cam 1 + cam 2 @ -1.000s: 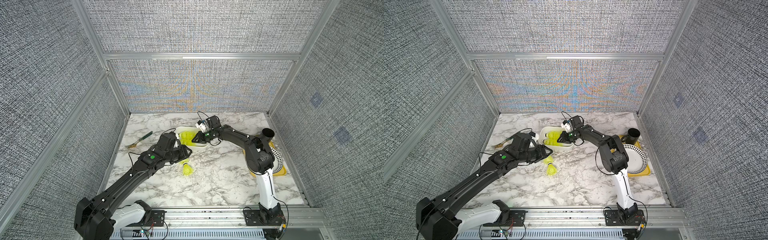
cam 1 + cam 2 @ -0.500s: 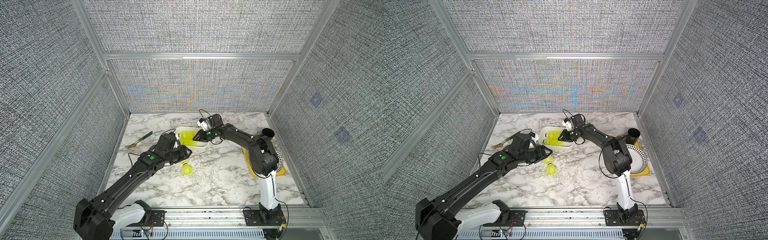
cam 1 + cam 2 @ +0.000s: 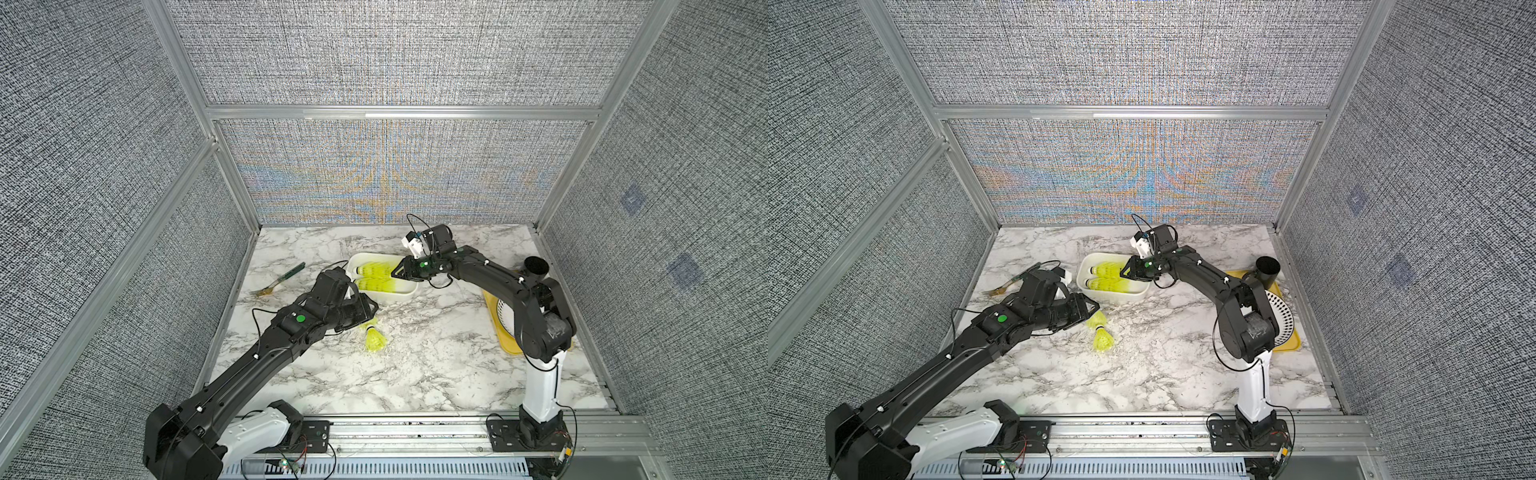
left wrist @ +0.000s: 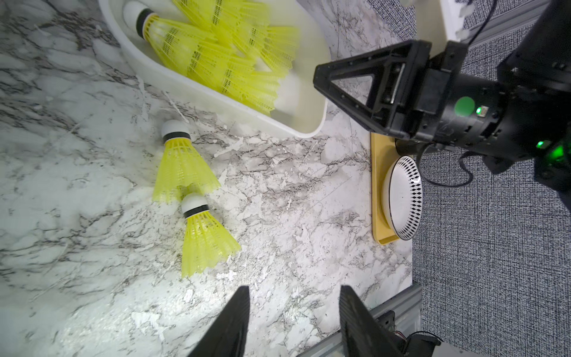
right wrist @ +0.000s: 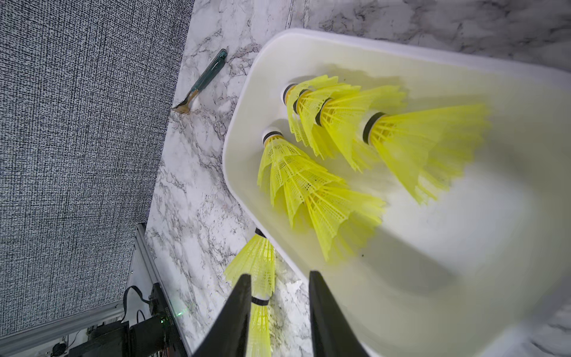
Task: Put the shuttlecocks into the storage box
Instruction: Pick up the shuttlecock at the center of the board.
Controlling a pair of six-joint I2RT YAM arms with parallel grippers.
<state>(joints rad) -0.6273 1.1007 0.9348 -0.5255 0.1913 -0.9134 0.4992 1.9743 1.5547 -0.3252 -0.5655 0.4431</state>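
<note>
**Box** [image 3: 400, 296]: white tub, mid-table toward the back wall.
**Shuttlecocks, stored** [image 3: 374, 278]: two nested rows lying in the box, caps toward the left wall. The right wrist view [image 5: 309, 179] shows four caps in one row; the other row cannot be counted.
**Shuttlecocks, loose** [image 3: 1102, 338]: two on the marble just in front of the box. The left wrist view shows them whole, one cap [image 4: 193, 201] touching the other's skirt [image 4: 182, 167]. In both top views the left gripper hides part of the farther one.
**Left gripper** [image 4: 293, 290]: fingers apart, nothing between them, hovering beside the loose pair.
**Right gripper** [image 5: 279, 276]: fingers apart and empty, above the box's right end, covering that end in both top views.
**Fork** [image 3: 276, 282]: near the left wall, well apart from the box.
**Tray** [image 3: 1283, 341]: yellow, at the right edge. It carries a plate [image 3: 1282, 312], half hidden by the right arm, and a black cup [image 3: 1268, 270].
</note>
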